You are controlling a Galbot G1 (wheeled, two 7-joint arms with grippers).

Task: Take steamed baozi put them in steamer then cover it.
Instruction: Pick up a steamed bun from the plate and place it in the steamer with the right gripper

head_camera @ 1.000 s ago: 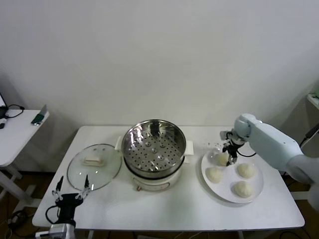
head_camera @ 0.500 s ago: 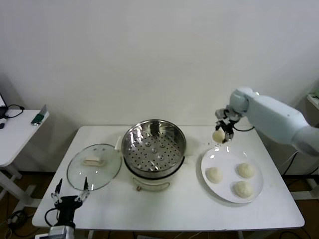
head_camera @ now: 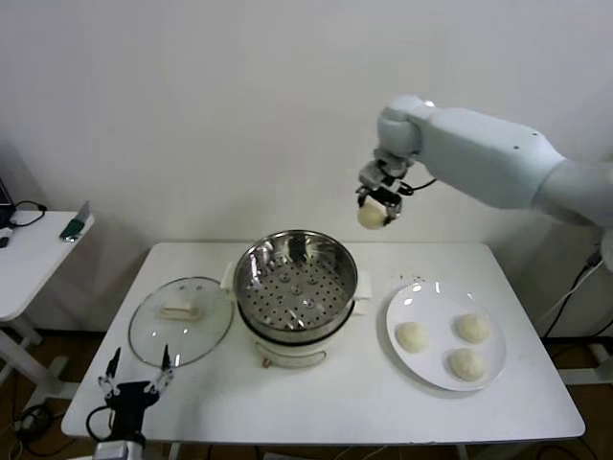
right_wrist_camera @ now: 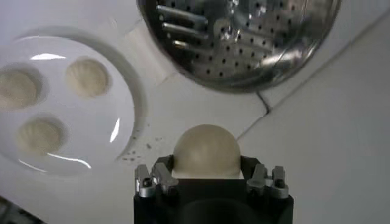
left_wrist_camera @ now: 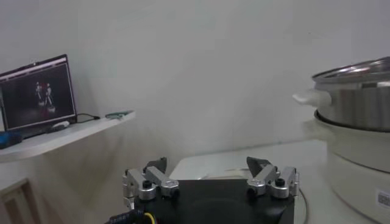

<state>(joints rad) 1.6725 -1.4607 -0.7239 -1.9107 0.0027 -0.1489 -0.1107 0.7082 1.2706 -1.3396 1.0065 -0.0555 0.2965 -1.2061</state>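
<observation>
A white table (head_camera: 316, 402) stands against a plain pale wall, with a smaller side table (head_camera: 29, 254) off to the robot's left.

The right arm (head_camera: 479, 153) reaches in from the right, raised high above the table, its forearm slanting toward the wall and its wrist bent downward. The right gripper (head_camera: 376, 204) hangs in the air above and just to the right of the steamer (head_camera: 295, 287), its fingers pinching one steamed baozi (head_camera: 371, 216) between them. In the right wrist view that bun (right_wrist_camera: 205, 152) sits rounded and pale between the two finger pads, with the table far below it.

The left gripper (head_camera: 136, 383) is parked low at the table's front left corner, its fingers spread wide and holding nothing, as the left wrist view also shows (left_wrist_camera: 210, 182).

The steamer is uncovered; its perforated tray (head_camera: 292, 287) is bare metal. The white plate (head_camera: 436, 316) lies to the steamer's right, just beside it, with three buns (head_camera: 450, 340) on its nearer and right-hand parts; its far left portion is bare. The cover (head_camera: 182, 319) lies flat on the table left of the steamer, handle up, close to it.

The air between the held bun and the steamer's rim is open. The table's front strip and right edge past the plate are bare.
</observation>
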